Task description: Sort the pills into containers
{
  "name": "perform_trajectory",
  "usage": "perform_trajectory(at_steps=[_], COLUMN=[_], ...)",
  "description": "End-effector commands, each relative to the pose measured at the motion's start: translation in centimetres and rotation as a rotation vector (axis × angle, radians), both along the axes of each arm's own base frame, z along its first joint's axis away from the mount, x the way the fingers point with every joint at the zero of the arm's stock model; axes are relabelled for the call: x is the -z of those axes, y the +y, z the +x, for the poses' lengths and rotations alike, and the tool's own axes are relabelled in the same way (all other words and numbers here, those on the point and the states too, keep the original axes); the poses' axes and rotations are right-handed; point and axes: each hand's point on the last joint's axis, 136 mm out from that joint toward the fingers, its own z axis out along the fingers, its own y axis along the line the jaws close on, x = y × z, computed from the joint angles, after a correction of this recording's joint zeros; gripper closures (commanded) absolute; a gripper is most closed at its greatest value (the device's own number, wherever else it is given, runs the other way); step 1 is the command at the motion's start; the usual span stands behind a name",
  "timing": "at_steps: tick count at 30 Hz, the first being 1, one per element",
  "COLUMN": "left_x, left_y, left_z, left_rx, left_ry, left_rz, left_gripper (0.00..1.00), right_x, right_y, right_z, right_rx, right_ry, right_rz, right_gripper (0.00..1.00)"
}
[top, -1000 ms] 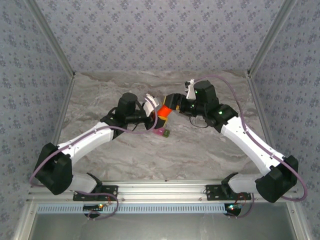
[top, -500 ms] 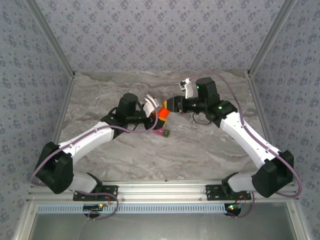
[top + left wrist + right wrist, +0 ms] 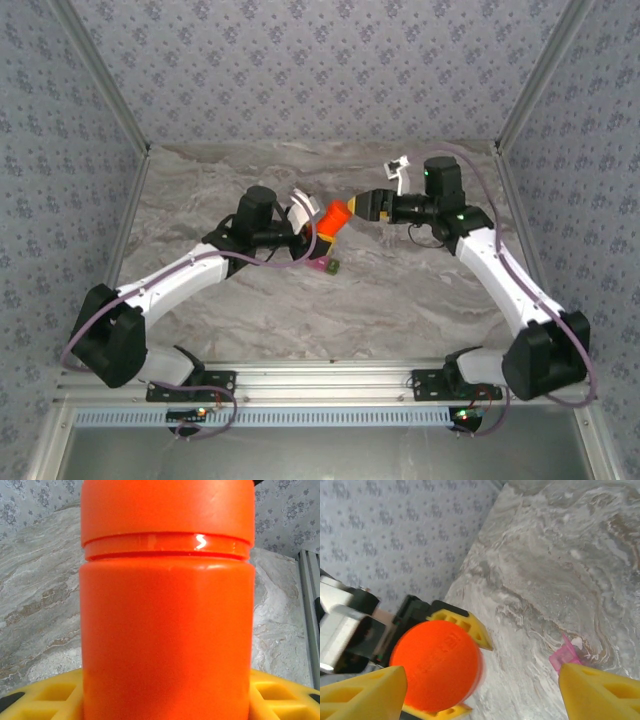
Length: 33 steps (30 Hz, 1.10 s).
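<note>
Two joined plastic cube containers (image 3: pixel 325 266), pink and olive-green, are sitting on the grey worktop (image 3: pixel 420 290) near the left gripper (image 3: pixel 319 231), which is grasping an orange cylindrical bottle (image 3: pixel 335 215); the right gripper (image 3: pixel 356 204) is hanging released near its cap.

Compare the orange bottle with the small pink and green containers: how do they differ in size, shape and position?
The orange bottle is clearly bigger than the containers. The bottle is one orange cylinder; the containers are two joined boxes, pink and olive-green. The bottle is held tilted above the table in the left pincer; the containers rest on the table, untouched. Both are near the table's middle.
</note>
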Motion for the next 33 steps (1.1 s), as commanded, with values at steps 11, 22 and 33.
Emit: perform_trajectory(at_steps=[11,22,33], left_x=[-3.6,-3.6,-3.9], left_y=[-0.5,-0.6,-0.7], left_z=[-0.1,-0.2,-0.2], left_rx=[0.036,0.038,0.043], left_ry=[-0.076,-0.069,-0.077], left_rz=[-0.057,-0.065,-0.071], left_gripper=[1.00,1.00,1.00], right_x=[-1.4,-0.7,-0.3], right_y=[2.5,4.1,5.2], right_z=[-0.3,-0.7,-1.6], right_rx=[0.251,0.204,-0.064], right_ry=[0.119,0.136,-0.052], right_rz=[-0.069,-0.074,-0.115], right_gripper=[0.13,0.28,0.57])
